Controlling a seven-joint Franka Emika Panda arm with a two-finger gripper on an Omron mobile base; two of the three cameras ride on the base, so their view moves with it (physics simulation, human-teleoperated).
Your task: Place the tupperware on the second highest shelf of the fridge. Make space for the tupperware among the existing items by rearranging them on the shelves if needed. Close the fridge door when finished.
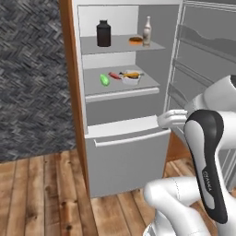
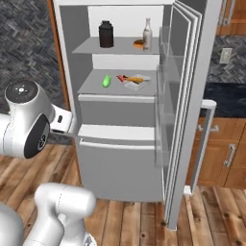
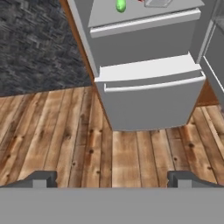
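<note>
Tupperware [image 1: 131,77] looks like it's already sitting on the second highest shelf [image 1: 120,83] of the fridge [image 1: 124,152], just beside the green vegetable [image 1: 104,79] and the small red item [image 1: 114,75], so I'd say placing is done and closing up is what's left. My hand [image 3: 112,178] is spread fully wide with nothing in it, aimed down at the bottom drawer front and the floor. Next I'd need to swing round behind the fridge door [image 2: 185,96] and push it shut. Count: two shelves; up top one black jar [image 1: 103,33], one white bottle [image 1: 147,31], one doughnut [image 1: 135,40].
</note>
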